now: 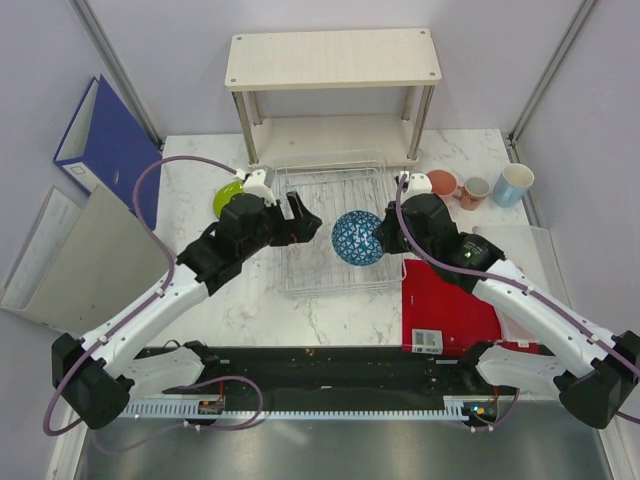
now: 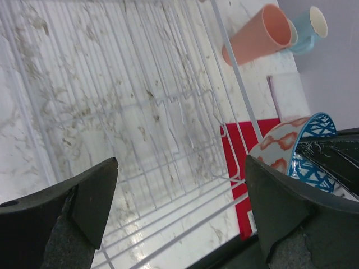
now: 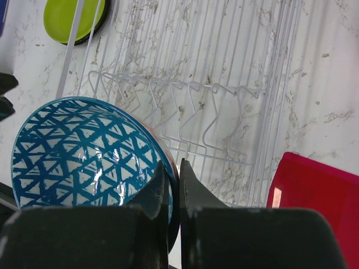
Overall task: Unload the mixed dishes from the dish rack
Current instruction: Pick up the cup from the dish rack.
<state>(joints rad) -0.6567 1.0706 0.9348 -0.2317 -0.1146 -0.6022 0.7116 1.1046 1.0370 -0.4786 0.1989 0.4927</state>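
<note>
The silver wire dish rack (image 1: 310,262) sits mid-table. My right gripper (image 1: 380,238) is shut on the rim of the small bowl (image 1: 356,238), blue-patterned inside and red-white outside, and holds it tilted over the rack's right side. In the right wrist view the fingers (image 3: 190,185) pinch the bowl's (image 3: 78,151) rim. My left gripper (image 1: 300,218) is open and empty over the rack's left part (image 2: 140,112); the bowl (image 2: 291,145) shows at its right. The lime-green plate (image 1: 229,197) lies on a dark plate (image 3: 100,25) left of the rack. The pink cup (image 1: 442,183), terracotta mug (image 1: 474,190) and light blue cup (image 1: 513,184) stand right of it.
A beige two-tier wooden shelf (image 1: 332,60) stands behind the rack. A red mat (image 1: 450,305) lies at the front right. A blue binder (image 1: 105,140) and grey folder (image 1: 80,255) lie off the table's left edge.
</note>
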